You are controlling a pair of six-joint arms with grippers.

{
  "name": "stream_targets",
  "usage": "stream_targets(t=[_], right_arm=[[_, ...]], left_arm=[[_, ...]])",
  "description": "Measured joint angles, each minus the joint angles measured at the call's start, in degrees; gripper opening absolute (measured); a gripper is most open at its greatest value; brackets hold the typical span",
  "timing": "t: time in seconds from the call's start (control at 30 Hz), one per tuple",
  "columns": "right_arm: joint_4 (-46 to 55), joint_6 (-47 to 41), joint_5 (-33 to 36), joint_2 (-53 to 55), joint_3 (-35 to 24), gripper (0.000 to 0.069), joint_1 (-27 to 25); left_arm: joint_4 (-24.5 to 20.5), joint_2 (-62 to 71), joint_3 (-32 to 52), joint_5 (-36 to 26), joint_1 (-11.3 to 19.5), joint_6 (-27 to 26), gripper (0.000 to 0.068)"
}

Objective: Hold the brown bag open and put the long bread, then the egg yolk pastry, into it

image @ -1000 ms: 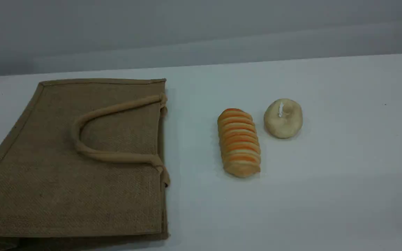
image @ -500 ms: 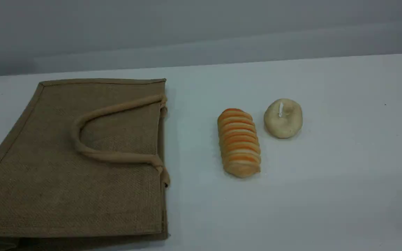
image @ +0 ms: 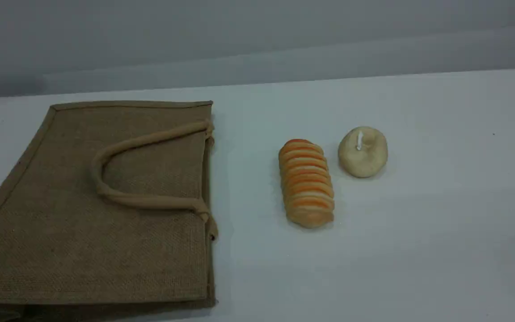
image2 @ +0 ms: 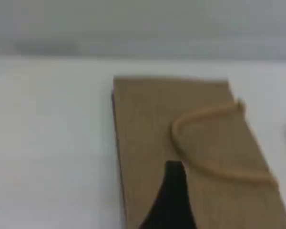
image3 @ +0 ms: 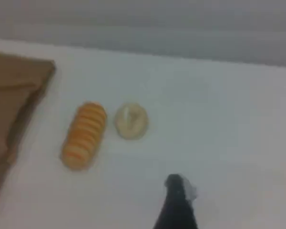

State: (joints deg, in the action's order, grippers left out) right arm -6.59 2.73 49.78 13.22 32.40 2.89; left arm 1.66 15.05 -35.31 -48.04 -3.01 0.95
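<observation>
The brown bag (image: 61, 223) lies flat on the table's left side, its mouth edge facing right and one loop handle (image: 105, 192) resting on top. To its right lies the long bread (image: 306, 183), with the round egg yolk pastry (image: 363, 152) just right of its far end. Neither gripper appears in the scene view. In the left wrist view one dark fingertip (image2: 170, 195) hangs over the brown bag (image2: 148, 124), holding nothing. The right wrist view shows one dark fingertip (image3: 177, 202) above bare table, nearer than the long bread (image3: 84, 136) and the egg yolk pastry (image3: 131, 120), also holding nothing.
The white table (image: 418, 223) runs back to a grey wall (image: 257, 40). The bag's near-left corner reaches past the scene view's bottom edge.
</observation>
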Motion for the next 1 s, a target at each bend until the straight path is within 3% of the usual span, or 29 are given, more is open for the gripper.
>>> stream_targets(t=[0.23, 0.5, 0.8, 1.0], right_arm=[[-2.6, 0.0, -14.3, 21.7, 5.2, 0.05, 0.0], [-10.9, 2.1, -21.8, 47.5, 12.9, 0.05, 0.0], [-18.2, 7.7, -27.4, 68.6, 16.6, 0.05, 0.1], [-25.8, 15.6, -30.3, 78.0, 18.5, 0.05, 3.8]], left_arm=[[-0.6, 22.1, -7.2, 12.3, 0.0, 0.1, 0.0563], [-0.4, 47.2, -12.4, 22.3, 0.0, 5.0, 0.0548], [-0.1, 69.8, -16.3, 25.6, 0.0, 6.7, 0.0547], [0.0, 81.2, -18.7, 26.8, 0.0, 9.1, 0.0547]])
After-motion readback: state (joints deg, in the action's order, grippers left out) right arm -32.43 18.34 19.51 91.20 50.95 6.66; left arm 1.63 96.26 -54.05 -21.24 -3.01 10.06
